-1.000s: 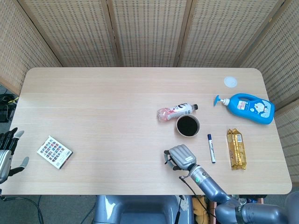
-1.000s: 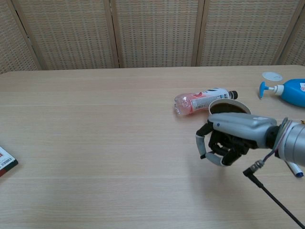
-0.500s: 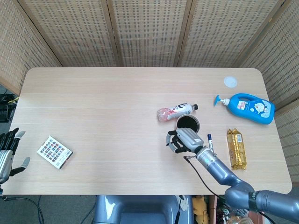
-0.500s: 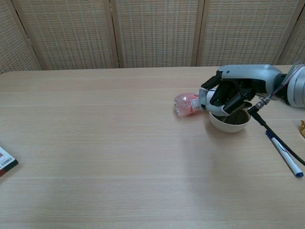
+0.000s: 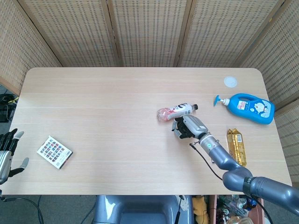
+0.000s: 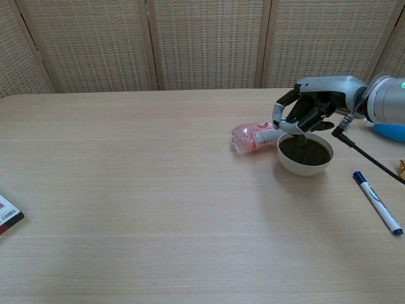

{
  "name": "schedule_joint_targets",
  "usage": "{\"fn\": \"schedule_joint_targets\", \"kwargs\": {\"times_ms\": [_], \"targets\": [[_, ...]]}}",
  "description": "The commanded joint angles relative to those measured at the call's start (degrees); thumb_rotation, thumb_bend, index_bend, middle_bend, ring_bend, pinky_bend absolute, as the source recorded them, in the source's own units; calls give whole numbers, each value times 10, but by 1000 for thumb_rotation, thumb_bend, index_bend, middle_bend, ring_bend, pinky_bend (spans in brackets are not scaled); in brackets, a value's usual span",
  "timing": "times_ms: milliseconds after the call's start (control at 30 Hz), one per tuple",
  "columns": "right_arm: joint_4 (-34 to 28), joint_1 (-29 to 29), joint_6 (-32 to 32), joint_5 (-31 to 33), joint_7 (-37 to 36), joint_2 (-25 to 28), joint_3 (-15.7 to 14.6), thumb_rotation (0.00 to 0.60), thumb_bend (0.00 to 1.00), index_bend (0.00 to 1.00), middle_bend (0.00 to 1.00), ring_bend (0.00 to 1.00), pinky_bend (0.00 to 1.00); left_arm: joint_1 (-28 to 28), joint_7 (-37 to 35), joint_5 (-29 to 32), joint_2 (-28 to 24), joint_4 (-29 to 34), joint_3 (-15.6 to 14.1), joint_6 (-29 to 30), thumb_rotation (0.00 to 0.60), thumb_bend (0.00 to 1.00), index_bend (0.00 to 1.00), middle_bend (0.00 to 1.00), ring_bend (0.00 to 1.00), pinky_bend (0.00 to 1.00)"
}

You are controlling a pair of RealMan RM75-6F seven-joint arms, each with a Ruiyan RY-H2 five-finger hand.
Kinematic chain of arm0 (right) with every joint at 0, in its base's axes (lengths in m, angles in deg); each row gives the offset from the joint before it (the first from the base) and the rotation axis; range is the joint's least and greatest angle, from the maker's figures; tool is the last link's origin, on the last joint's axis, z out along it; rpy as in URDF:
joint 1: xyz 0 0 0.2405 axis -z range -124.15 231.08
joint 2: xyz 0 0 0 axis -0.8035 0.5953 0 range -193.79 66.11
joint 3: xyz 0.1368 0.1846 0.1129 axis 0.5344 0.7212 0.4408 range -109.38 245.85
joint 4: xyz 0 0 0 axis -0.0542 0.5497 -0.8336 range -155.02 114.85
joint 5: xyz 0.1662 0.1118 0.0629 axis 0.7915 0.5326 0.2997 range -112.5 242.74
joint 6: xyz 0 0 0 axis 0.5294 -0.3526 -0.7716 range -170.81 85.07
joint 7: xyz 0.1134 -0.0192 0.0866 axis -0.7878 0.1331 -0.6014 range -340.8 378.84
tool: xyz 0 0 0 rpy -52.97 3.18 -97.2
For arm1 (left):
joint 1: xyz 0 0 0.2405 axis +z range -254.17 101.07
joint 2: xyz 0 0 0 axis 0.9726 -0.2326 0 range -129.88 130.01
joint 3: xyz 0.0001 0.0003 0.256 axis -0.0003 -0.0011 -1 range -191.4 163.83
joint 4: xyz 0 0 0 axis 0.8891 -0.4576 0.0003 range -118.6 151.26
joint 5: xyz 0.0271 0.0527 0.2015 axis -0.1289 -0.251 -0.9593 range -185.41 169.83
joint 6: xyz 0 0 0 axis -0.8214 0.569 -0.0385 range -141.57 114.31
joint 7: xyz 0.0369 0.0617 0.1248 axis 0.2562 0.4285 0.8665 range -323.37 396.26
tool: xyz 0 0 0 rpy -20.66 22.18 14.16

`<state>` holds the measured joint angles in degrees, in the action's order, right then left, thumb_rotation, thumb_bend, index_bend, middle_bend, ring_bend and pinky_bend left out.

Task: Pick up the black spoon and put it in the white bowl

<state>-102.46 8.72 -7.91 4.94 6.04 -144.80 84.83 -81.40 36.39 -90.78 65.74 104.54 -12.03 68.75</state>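
Note:
The white bowl, dark inside, stands right of centre on the table. My right hand hovers just over its far rim with fingers curled in. A thin dark piece, which looks like the black spoon, reaches from those fingers down into the bowl. In the head view the right hand covers most of the bowl. My left hand hangs off the table's left edge with fingers spread, holding nothing.
A pink drink bottle lies against the bowl's left side. A blue-capped marker lies to the bowl's right. A blue pump bottle, a snack packet and a white lid sit at right, a card box at left.
My right hand has travelled from the table's front edge back to the bowl and now sits over its far rim. The left hand has stayed put.

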Motion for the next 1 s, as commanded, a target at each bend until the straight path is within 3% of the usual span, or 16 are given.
{"fn": "schedule_joint_targets", "kwargs": {"times_ms": [33, 500, 1000], "targets": [[32, -12, -12, 13, -4, -21, -3, 600, 699, 668, 913, 917, 942, 0, 0, 0, 0, 0, 0, 0, 600, 363, 58, 0, 0, 0], [146, -39, -50, 54, 6, -78, -19, 600, 703, 673, 913, 917, 942, 5, -1, 4, 0, -2, -1, 1, 600, 362, 58, 0, 0, 0], [194, -45, -66, 80, 34, -76, -33, 600, 705, 677, 913, 917, 942, 4, 0, 3, 3, -1, -1, -1, 600, 362, 58, 0, 0, 0]]}}
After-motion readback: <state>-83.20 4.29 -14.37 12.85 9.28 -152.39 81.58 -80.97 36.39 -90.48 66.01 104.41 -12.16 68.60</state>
